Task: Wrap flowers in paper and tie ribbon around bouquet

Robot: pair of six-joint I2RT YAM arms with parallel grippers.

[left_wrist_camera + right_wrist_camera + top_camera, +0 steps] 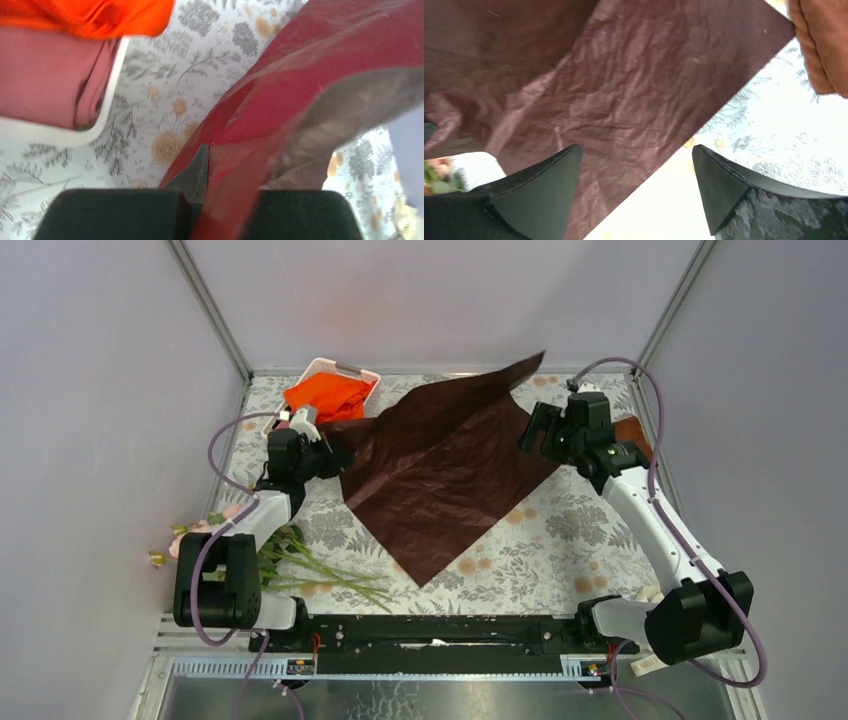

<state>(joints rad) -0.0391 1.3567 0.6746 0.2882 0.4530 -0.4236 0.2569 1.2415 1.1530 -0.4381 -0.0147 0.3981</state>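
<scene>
Near left, beside the arm base: flowers [300, 565] flat on floral tablecloth [560, 550], stems pointing toward centre. Mid-table: paper [440, 470] spread as a diamond, far corner raised. Left gripper [207, 165] clamped on paper's left edge. Right gripper [636, 160] wide apart, gripping nothing, at paper's right edge. Far left: tray [365, 375] holding orange cloth [328, 395].

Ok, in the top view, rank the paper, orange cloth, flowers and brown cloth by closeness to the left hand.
1. paper, pinched in the left hand
2. orange cloth, just behind it
3. flowers, near left edge
4. brown cloth, far right side
</scene>
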